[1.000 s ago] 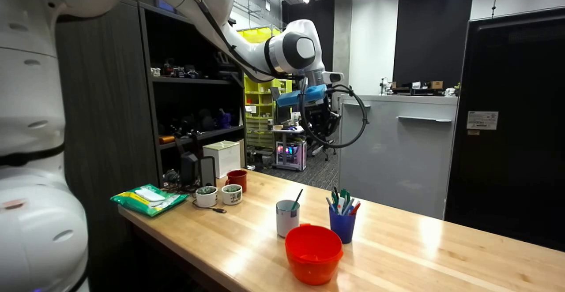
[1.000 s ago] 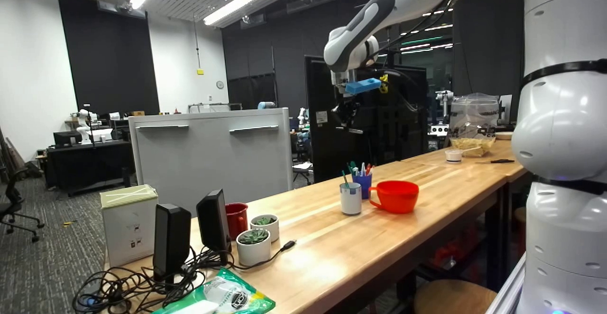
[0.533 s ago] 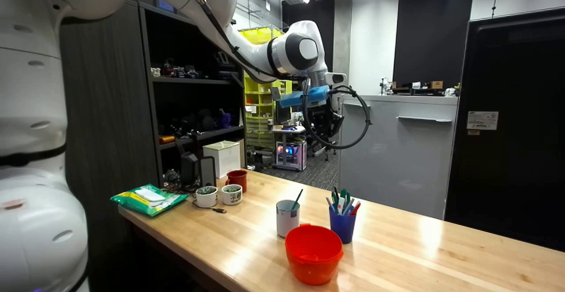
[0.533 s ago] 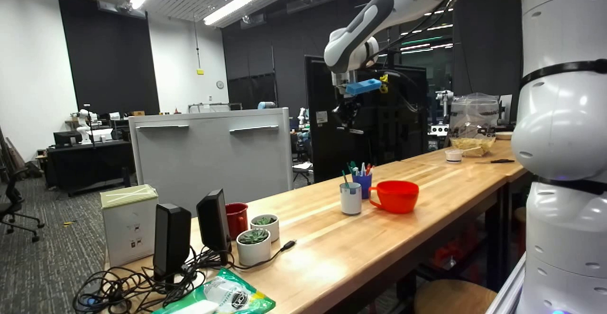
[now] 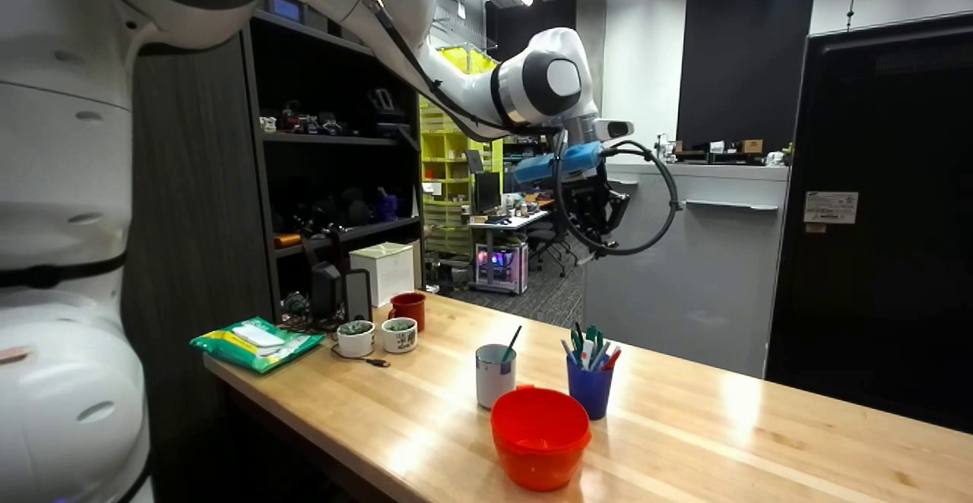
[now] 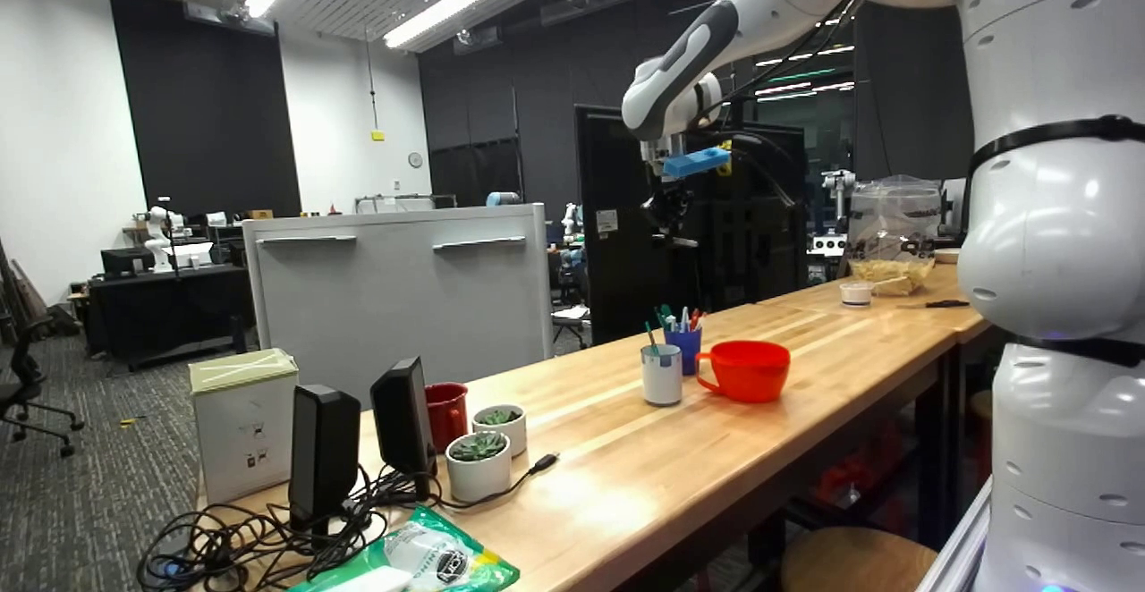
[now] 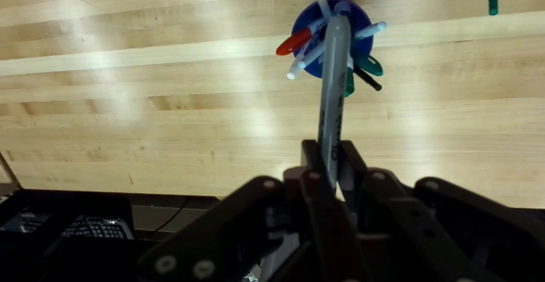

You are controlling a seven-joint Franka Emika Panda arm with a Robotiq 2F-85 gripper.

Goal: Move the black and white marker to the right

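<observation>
My gripper point(image 7: 330, 151) is shut on the marker point(image 7: 335, 69), which has a white-grey body with black lettering. It points away from the fingers, its far end overlapping a blue cup point(image 7: 299, 23) below in the wrist view. No black part other than the lettering shows; the marker's other end is hidden among the fingers. In both exterior views the gripper point(image 5: 605, 245) point(image 6: 666, 232) is high above the table, and the marker's pale end point(image 6: 683, 242) sticks out beneath it. The blue cup point(image 5: 589, 393) holds several pens and markers.
A white mug point(image 5: 494, 381) with a green marker point(image 5: 511, 343) and a red bowl point(image 5: 540, 450) stand beside the blue cup. Further along the table are small plant pots point(image 6: 479, 471), a red mug point(image 6: 447, 418), speakers point(image 6: 324, 449) and a green bag point(image 5: 258, 347).
The arm and gripper have moved to the right in both exterior views, mostly in the last half second, with the marker still held. The objects on the table have not moved.
</observation>
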